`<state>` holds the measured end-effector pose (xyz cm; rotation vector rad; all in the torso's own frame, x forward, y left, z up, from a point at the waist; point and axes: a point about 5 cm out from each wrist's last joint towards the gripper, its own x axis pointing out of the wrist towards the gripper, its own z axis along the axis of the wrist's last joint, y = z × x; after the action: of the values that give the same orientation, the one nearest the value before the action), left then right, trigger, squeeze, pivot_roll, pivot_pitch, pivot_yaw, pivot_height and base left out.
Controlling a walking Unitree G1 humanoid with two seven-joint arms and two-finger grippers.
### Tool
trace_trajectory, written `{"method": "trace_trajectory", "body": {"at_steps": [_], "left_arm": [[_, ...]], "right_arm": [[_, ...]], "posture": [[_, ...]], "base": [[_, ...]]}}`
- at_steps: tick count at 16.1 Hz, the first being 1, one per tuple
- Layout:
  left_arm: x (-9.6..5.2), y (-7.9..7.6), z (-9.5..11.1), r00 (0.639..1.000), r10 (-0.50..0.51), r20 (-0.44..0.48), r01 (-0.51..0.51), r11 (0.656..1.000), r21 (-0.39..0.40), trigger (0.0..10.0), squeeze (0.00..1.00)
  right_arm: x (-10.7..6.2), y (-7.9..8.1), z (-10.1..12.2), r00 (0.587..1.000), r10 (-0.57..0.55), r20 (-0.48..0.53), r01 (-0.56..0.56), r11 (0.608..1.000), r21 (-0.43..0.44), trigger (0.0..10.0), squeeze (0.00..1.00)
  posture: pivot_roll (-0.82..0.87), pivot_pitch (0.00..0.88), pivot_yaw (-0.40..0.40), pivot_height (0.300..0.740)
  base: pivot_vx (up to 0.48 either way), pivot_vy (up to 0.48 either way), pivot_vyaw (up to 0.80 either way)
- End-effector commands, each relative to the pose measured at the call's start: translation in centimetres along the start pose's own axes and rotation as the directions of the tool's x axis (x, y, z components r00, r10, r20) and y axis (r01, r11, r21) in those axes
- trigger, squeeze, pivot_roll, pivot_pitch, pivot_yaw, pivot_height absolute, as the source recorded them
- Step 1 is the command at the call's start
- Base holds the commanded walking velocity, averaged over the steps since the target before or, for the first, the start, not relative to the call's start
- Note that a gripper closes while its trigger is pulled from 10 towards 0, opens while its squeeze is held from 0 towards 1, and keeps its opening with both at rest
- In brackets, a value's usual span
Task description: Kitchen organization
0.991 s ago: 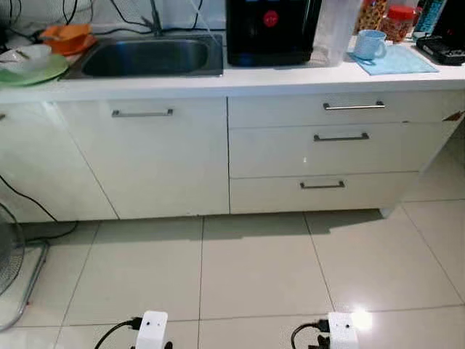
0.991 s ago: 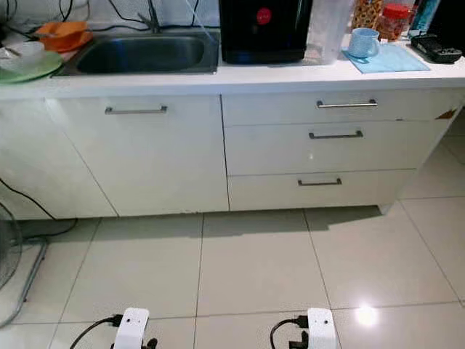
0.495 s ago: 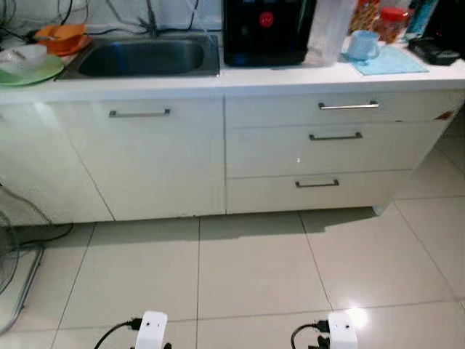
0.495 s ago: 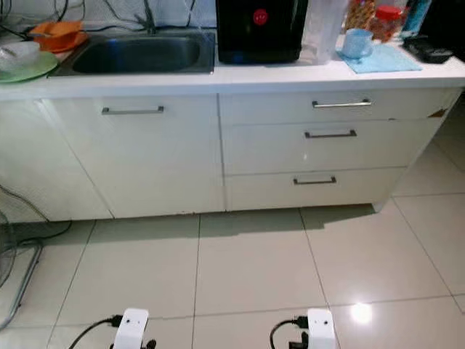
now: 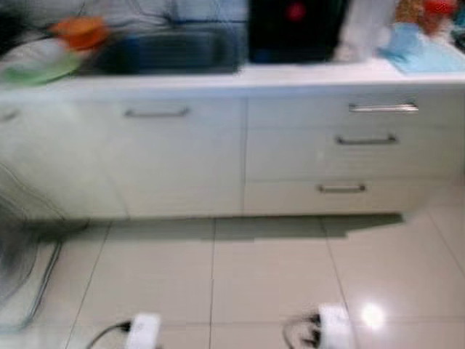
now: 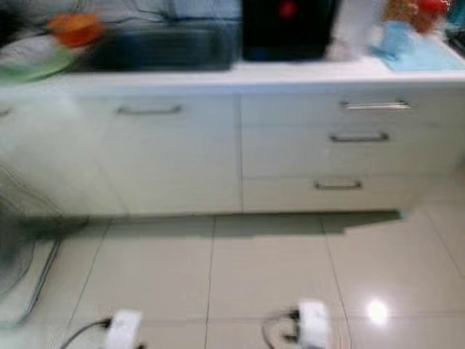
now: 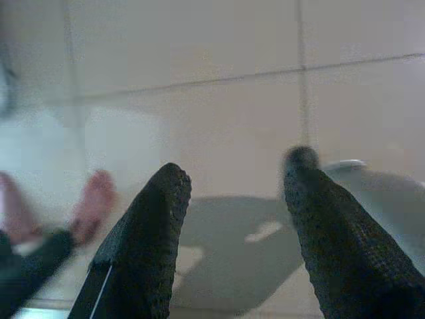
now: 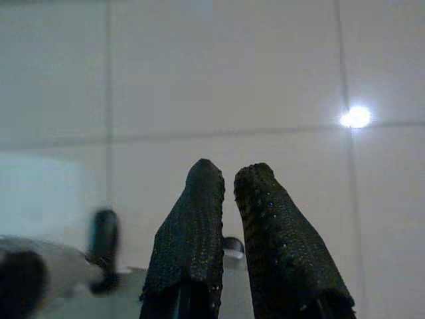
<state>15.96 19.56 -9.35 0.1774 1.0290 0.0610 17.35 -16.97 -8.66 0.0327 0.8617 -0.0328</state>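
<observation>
While my head camera blurred, I faced a white kitchen counter [image 5: 305, 76] running across the top of the frame, with pale floor tiles [image 5: 269, 269] below it. A dark sink [image 5: 171, 52] sat in the counter at upper left, and just left of it lay a green plate [image 5: 40, 69] with an orange bowl [image 5: 80, 30] behind it. A black appliance [image 5: 294, 29] with a red spot stood at upper centre, touching or just beside the sink's right edge; I could not tell which. At upper right a light blue cloth [image 5: 429, 58] lay on the counter with a blue cup [image 5: 398, 36] on it. Under the counter, a cupboard door [image 5: 174, 156] with one handle sat left of centre, and three stacked drawers [image 5: 349, 156] sat to the right. A fan's wire guard [image 5: 18, 254] showed at the lower left edge.

My arms hung low over the tiles. My left gripper [image 7: 232, 179] had its fingers spread well apart, holding nothing; a person's foot [image 7: 93, 206] showed on the floor near it. My right gripper [image 8: 229, 176] had its fingers nearly together, with a thin gap and nothing between them.
</observation>
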Motion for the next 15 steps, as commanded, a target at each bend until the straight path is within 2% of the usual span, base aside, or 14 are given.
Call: {"method": "trace_trajectory", "body": {"at_steps": [1,15], "left_arm": [[0.06,-0.99,0.75,1.000,-0.020,0.024,0.020,1.000,0.000,10.0,0.00],[0.05,-1.08,0.74,0.999,-0.022,0.027,0.022,1.000,-0.003,10.0,0.00]], "right_arm": [[-0.55,-1.63,-1.45,0.998,-0.042,-0.049,0.042,0.999,-0.003,10.0,0.00],[-0.55,-1.66,-1.47,0.998,-0.042,-0.052,0.042,0.999,-0.005,10.0,0.00]], "posture": [[0.04,0.062,0.070,0.740],[0.04,0.060,0.068,0.740]], "base": [[0.412,0.240,0.00],[0.406,0.226,0.00]]}}
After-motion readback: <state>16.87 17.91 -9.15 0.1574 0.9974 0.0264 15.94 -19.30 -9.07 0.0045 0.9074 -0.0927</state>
